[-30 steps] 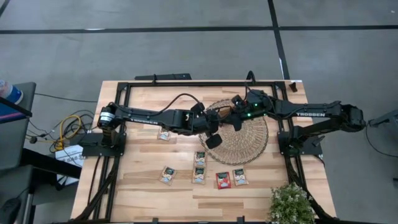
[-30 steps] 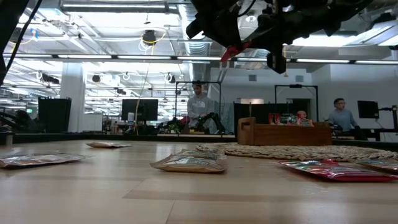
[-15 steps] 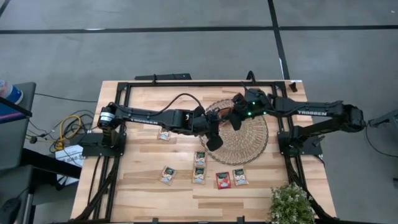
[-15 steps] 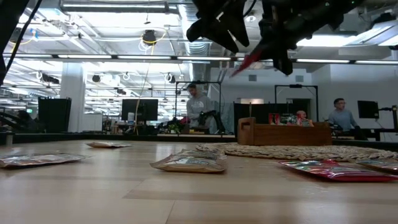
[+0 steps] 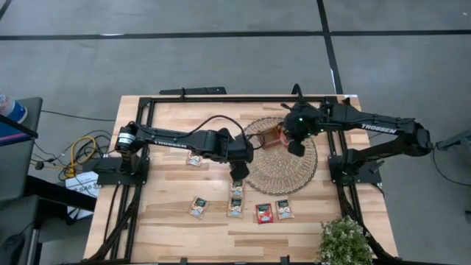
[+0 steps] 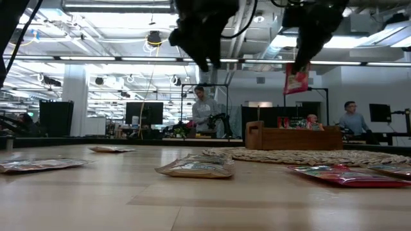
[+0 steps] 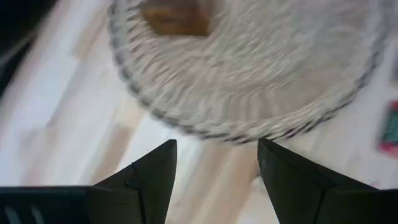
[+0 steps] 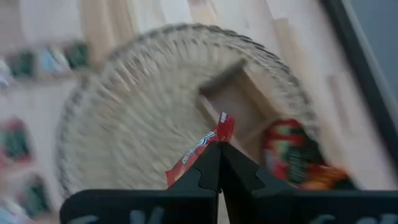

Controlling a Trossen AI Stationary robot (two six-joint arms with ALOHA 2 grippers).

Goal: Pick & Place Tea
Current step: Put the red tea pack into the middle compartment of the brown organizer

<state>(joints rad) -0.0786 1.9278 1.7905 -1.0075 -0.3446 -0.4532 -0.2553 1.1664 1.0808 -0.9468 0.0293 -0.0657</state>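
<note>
Sachet status: my right end effector is clamped fully closed on one red tea sachet, which hangs from the fingertips above the round wicker mat, near the wooden tray that sits on the mat's far part. In the low view the red sachet dangles upright, clear of the counter. A red sachet already lies in the tray's compartment per the right wrist view; contents otherwise blurred.

My left end effector has its fingers spread apart w/ nothing between them. It sits over the counter at the mat's near-left edge, above the loose sachets.

Remaining sachets lie flat on the counter: one pale sachet beside the left arm, a row near the front incl. three pale and one red. Potted plant at front right corner.
</note>
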